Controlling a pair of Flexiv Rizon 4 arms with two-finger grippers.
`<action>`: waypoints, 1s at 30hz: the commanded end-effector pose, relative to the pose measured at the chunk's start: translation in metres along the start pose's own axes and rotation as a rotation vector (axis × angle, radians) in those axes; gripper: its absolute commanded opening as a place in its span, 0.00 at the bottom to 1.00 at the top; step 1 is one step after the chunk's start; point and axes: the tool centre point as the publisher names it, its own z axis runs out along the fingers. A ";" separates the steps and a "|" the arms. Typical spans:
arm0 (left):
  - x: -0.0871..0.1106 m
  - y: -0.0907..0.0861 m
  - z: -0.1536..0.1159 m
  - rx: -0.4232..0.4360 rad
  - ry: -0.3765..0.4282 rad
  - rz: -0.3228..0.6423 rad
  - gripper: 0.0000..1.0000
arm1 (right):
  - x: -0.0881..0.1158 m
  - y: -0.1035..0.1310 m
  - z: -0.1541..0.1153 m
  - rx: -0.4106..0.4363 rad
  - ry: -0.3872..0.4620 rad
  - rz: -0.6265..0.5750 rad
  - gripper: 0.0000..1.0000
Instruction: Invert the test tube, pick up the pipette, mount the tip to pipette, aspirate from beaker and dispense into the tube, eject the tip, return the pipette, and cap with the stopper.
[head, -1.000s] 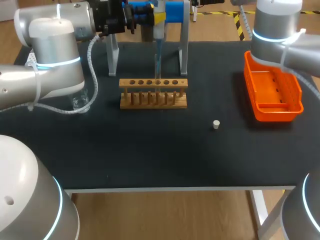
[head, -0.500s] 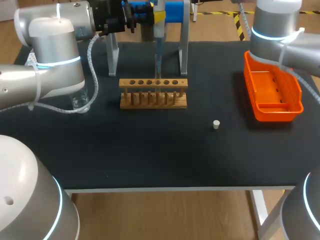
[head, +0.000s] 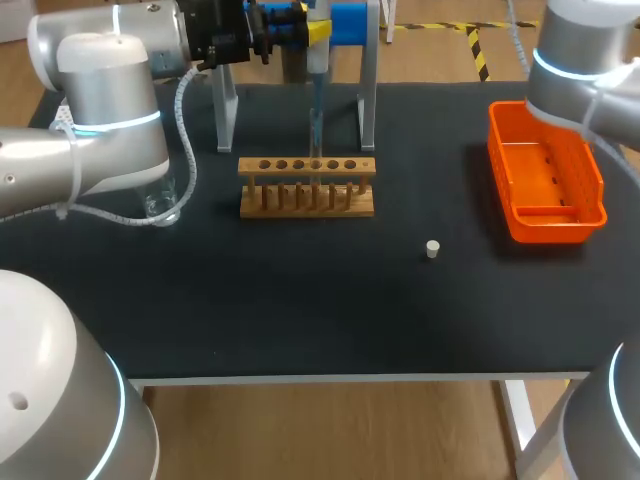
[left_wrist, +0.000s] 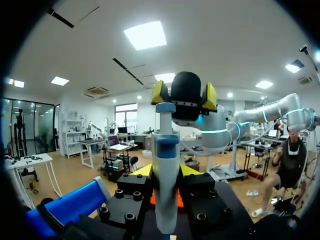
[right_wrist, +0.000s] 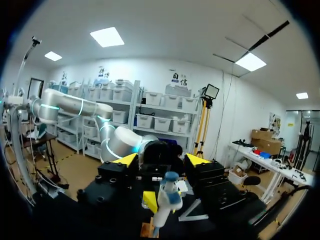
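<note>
Your left gripper (left_wrist: 166, 171) has hold of the pipette (head: 317, 62). In the left wrist view its 2 yellow tips sit tight against the barrel from both sides, and the fingers are only as far apart as the barrel is wide. The pipette stands upright at the far edge of the table (head: 300, 310), between the 2 grey posts of the stand (head: 367, 85). Its thin lower end points down into the test tube in the wooden rack (head: 307, 165).

The rack has 6 holes in its top bar and stands in front of the stand. The test tube sits in one of them.

Your right gripper (right_wrist: 161, 161) is spread wide and has nothing in it. Its yellow tips are well apart, and the pipette is ahead of it and lower, not between the fingers. In the left wrist view this gripper shows beyond the pipette's top, facing your left one. In the head view only the right arm (head: 585, 60) shows, above the far end of the orange basket (head: 545, 228).

The small pale stopper (head: 432, 249) lies alone on the mat, between the rack and the basket and nearer your side. The glass beaker (head: 160, 207) stands left of the rack, partly behind the left arm's cable.
</note>
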 end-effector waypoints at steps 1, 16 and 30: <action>0.001 -0.001 0.000 -0.002 -0.001 0.000 0.00 | 0.019 -0.012 -0.035 0.003 -0.022 -0.024 1.00; 0.001 -0.001 0.000 -0.002 -0.001 0.000 0.00 | 0.028 -0.137 -0.056 0.046 0.000 0.052 1.00; 0.001 -0.001 0.000 -0.002 -0.001 0.000 0.00 | 0.024 -0.213 -0.023 0.072 0.045 0.075 1.00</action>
